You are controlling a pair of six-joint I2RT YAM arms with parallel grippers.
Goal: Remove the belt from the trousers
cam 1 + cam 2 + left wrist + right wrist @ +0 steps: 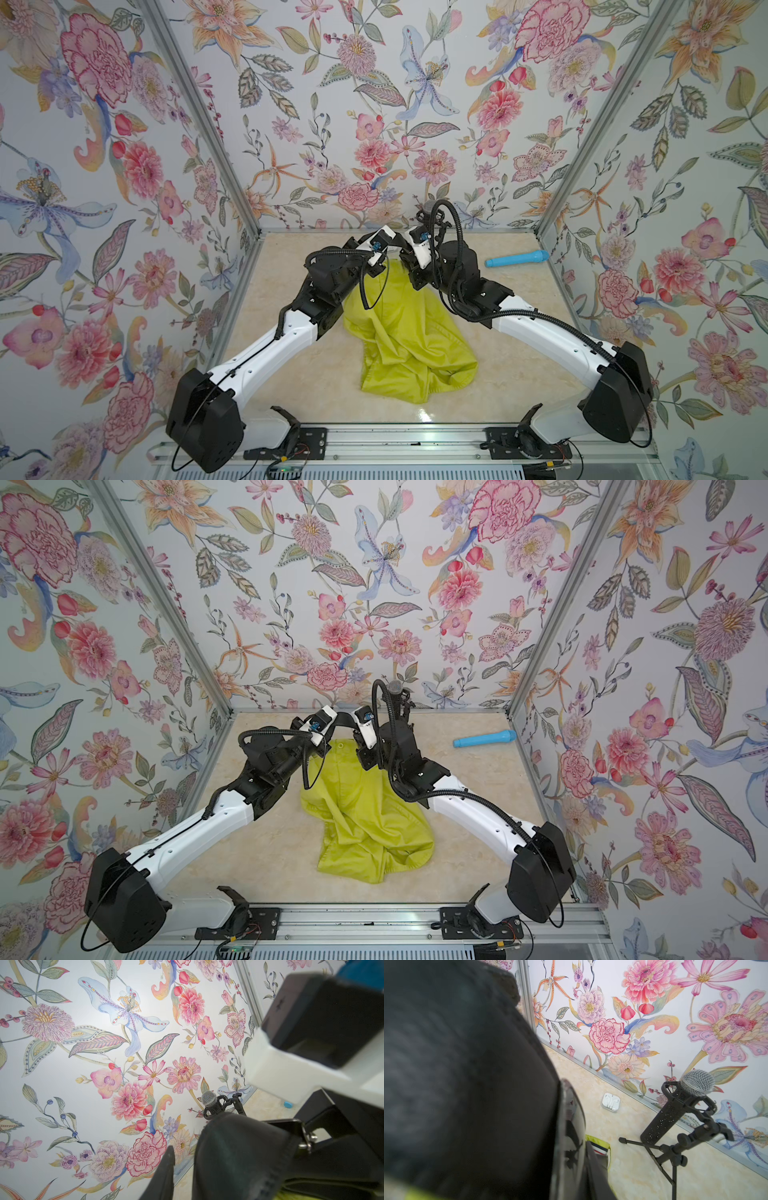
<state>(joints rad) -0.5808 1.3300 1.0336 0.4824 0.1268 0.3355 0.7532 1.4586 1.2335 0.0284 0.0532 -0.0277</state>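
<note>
The yellow-green trousers [409,332] lie crumpled mid-table, waistband at the far end, where both arms meet. A short stretch of the black belt [343,718] spans between the two wrists. In the left wrist view the wide black strap [239,1157] rises beside my left gripper [185,1161]. Wall and table show through the gap between one thin finger [165,1174] and the strap, so these jaws stand open. My right gripper [579,1151] is shut on the belt, a glossy buckle plate [571,1126] pressed in it. The striped inner waistband [600,1147] shows just beyond.
A blue cylinder [517,258] lies at the far right of the table. A microphone on a black tripod [695,1082] stands by the back wall, close behind the grippers. A white earphone case [610,1102] lies near the wall. Floral walls close in three sides.
</note>
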